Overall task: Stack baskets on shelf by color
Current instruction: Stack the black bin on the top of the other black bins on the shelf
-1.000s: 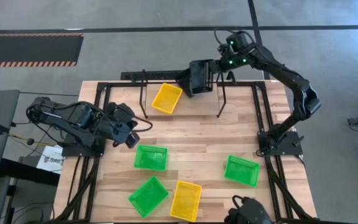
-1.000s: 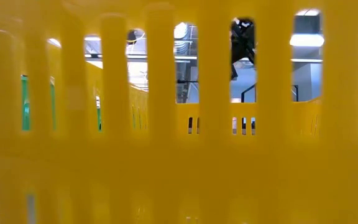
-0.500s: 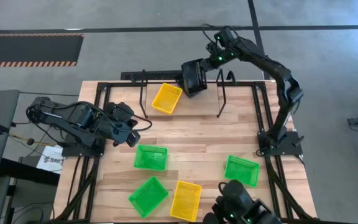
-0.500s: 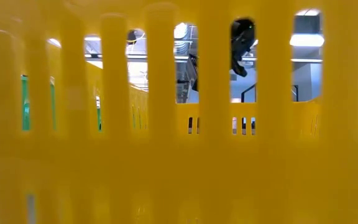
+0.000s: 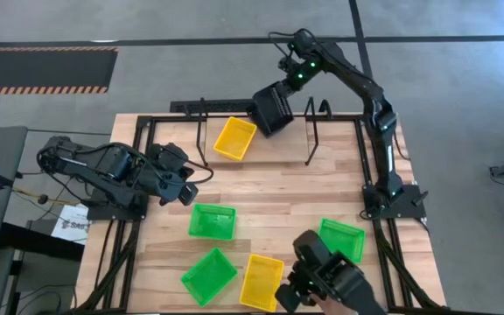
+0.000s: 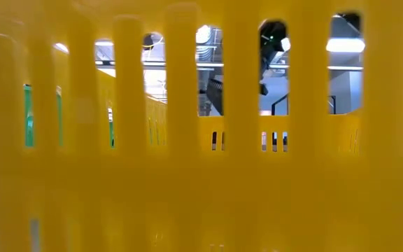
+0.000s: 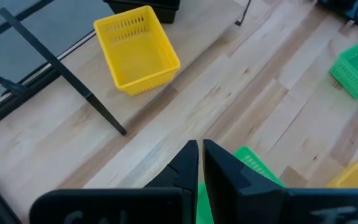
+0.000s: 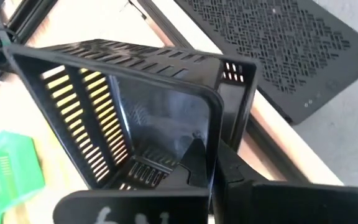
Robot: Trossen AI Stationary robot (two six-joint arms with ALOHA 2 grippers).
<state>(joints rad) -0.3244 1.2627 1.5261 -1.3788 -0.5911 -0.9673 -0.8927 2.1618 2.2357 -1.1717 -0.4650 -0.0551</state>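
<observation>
From above, the right gripper (image 5: 280, 90) is stretched to the far edge of the wooden tabletop (image 5: 269, 197), its fingers closed on the rim of a black basket (image 5: 274, 109) held tilted in the air over the shelf (image 5: 309, 131), whose thin wire uprights stand at that far edge. A yellow basket (image 5: 235, 138) lies just beside the black one, between the shelf's uprights. The left gripper (image 5: 185, 185) waits near the left edge, fingers closed on nothing. Nearer the front are three green baskets: one (image 5: 213, 221) just by the left gripper, one (image 5: 208, 276) at the front left, one (image 5: 340, 240) to the right. A second yellow basket (image 5: 262, 282) lies at the front, with a dark object (image 5: 326, 280) reaching in beside it. The low view is almost filled by the slotted wall of a yellow basket (image 6: 187, 175) pressed close to the lens; through its slots a dark piece of arm (image 6: 271, 49) shows high up. The left wrist view shows the left fingers (image 7: 185, 168) pressed together over a green basket (image 7: 257, 168), with the yellow one (image 7: 137, 48) farther off on the wood and another green basket (image 7: 356, 68) at the edge. The right wrist view shows the right fingers (image 8: 197, 158) clamped on the black basket's (image 8: 135, 112) wall, yellow showing through its slots.
</observation>
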